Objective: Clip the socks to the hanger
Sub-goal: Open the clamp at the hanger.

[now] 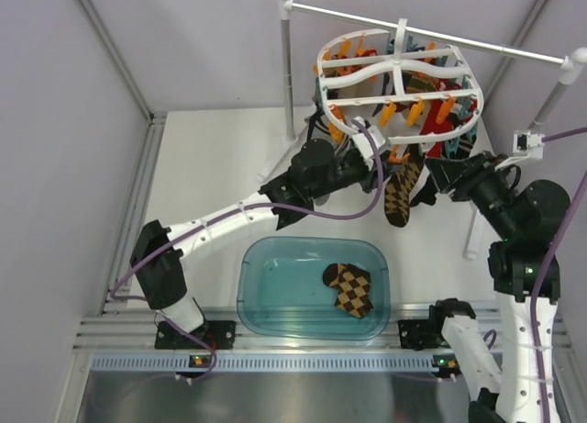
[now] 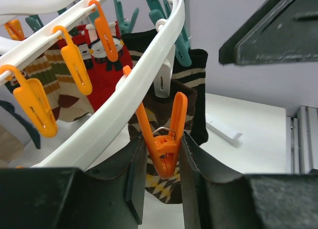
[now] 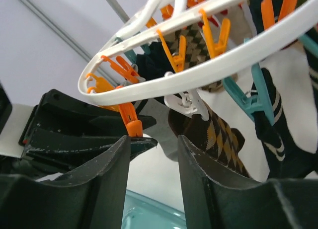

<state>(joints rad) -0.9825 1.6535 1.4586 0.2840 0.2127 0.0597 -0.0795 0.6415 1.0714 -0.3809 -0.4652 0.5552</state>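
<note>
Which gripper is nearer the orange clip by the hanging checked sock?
Left. The left gripper has its jaws closed on the orange clip from both sides. The right gripper is open and apart from it, beside the hanging checked sock.

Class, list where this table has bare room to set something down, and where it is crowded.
Free: the table back-left, between the left arm and the rack pole; the left half of the basin, beside the checked sock. Crowded: under the hanger, where the left tool, right tool and hanging sock meet.
</note>
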